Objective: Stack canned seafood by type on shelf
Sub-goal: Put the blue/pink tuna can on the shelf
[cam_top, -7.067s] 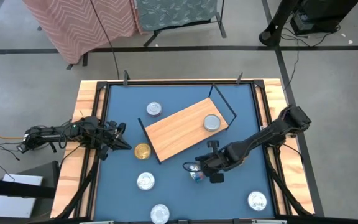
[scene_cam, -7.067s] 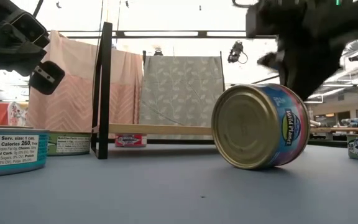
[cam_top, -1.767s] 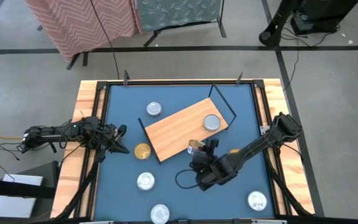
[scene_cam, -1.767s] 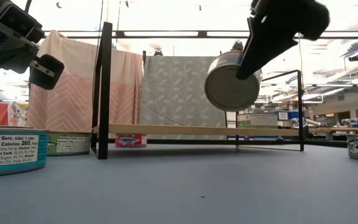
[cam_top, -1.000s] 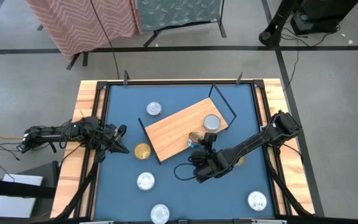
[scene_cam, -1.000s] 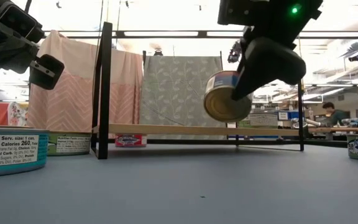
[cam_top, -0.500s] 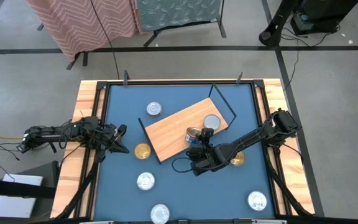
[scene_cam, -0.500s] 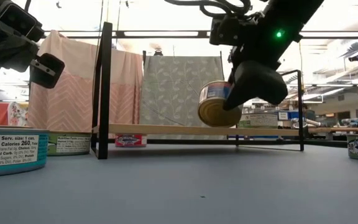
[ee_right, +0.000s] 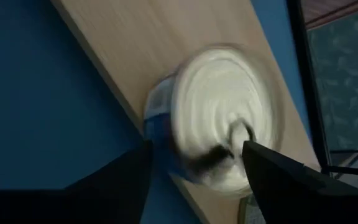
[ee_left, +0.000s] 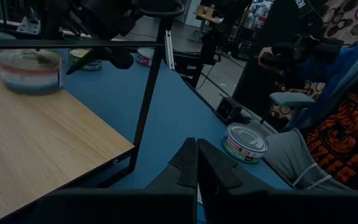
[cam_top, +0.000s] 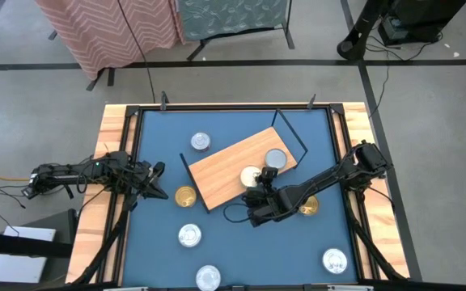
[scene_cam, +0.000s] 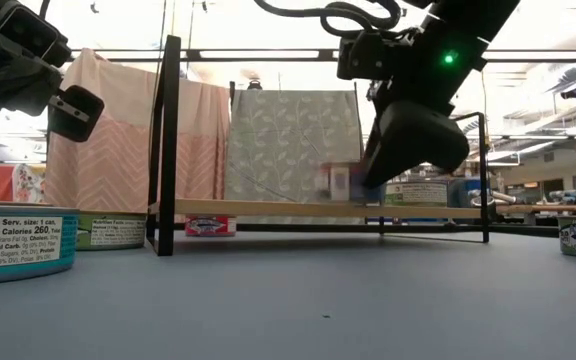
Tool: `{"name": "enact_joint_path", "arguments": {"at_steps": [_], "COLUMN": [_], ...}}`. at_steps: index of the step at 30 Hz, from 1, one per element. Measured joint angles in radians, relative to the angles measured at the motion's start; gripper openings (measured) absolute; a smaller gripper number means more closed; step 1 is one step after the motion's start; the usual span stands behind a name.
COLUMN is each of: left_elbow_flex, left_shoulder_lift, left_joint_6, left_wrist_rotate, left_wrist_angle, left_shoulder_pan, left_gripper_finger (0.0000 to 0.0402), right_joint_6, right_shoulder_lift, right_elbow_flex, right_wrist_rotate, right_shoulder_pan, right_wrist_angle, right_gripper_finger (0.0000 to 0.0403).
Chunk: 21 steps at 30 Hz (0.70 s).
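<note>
**Blue desk, wooden shelf, round tins**

Overhead: blue desk (cam_top: 160, 242), light-wood shelf (cam_top: 221, 174) lying askew; right hand (cam_top: 259, 187) spread beside a silver-lidded tin (cam_top: 251, 175) on its board. Left hand (cam_top: 154, 191) closed, empty.

Right wrist: round ridged lid, blue side label, blurred.

The left gripper (ee_left: 197, 163) shows its two dark fingers pressed together over the blue table (ee_left: 185, 112). The shelf (ee_left: 36, 143), a light-wood board, lies beside them, with a black wire frame (ee_left: 151, 87) at its end. A blurred tin (ee_left: 30, 70) sits on the board. A second tin (ee_left: 245, 142) rests on the table near its edge.
</note>
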Motion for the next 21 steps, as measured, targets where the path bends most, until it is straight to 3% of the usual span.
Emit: {"name": "enact_joint_path", "arguments": {"at_steps": [21], "left_elbow_flex": [0.0], "left_shoulder_lift": [0.0], "left_joint_6": [0.0], "left_wrist_rotate": [0.0], "left_wrist_angle": [0.0], "left_shoulder_pan": [0.0], "left_gripper_finger": [0.0007], "right_joint_6": [0.021], "right_shoulder_lift": [0.0], "right_elbow_flex": [0.001], "right_wrist_rotate": [0.031], "right_shoulder_pan": [0.0], "right_wrist_angle": [0.036], "right_gripper_finger": [0.024]}}
